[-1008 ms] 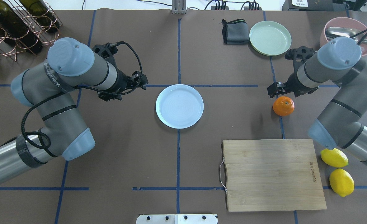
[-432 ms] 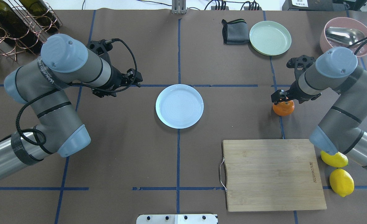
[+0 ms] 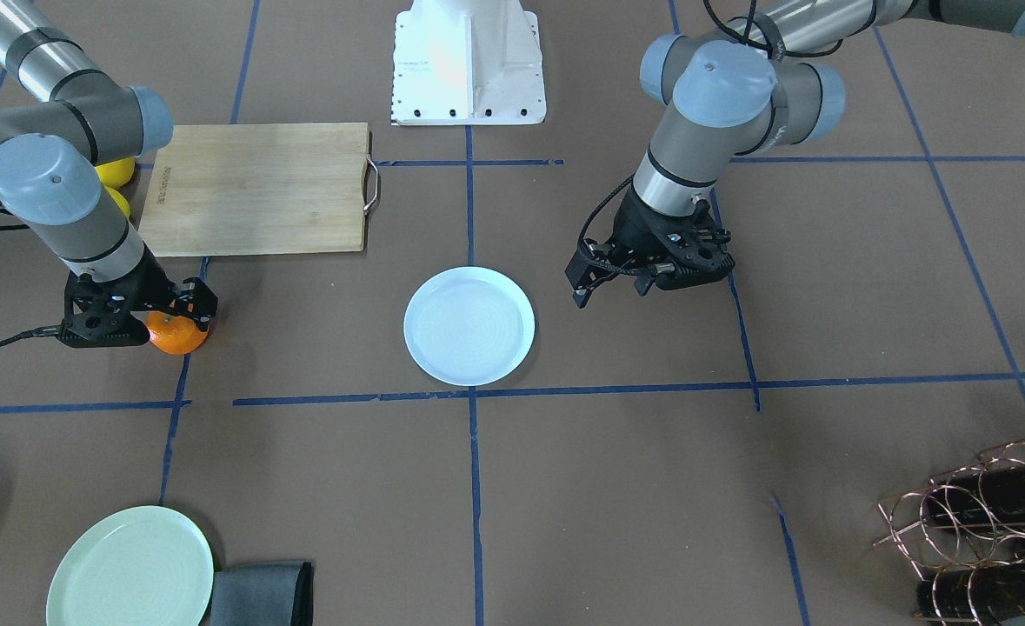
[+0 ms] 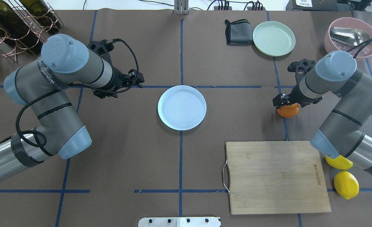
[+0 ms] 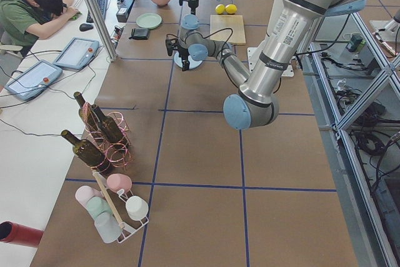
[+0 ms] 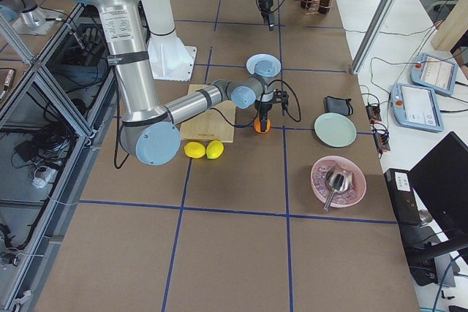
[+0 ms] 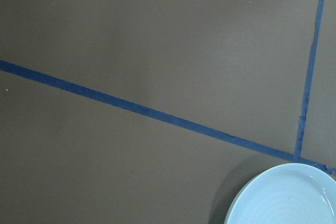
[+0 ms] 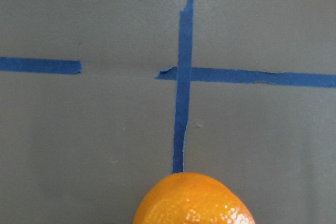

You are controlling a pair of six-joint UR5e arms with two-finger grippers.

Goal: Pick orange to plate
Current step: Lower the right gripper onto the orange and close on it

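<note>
The orange rests on the brown table at the right, and also shows in the front view and low in the right wrist view. My right gripper is down over it, open, with its fingers astride the fruit's top. The pale bluish-white plate lies bare at the table's centre, and its rim shows in a corner of the left wrist view. My left gripper hovers open to the left of the plate, holding nothing.
A wooden cutting board lies nearer than the orange, with two yellow lemons at its right. A pale green plate, a grey cloth and a pink bowl with a ladle stand at the back right. A wine rack is at the back left.
My right gripper has come down from behind the orange onto its top, hiding part of it. The left arm drew back slightly to the left, then held still.
</note>
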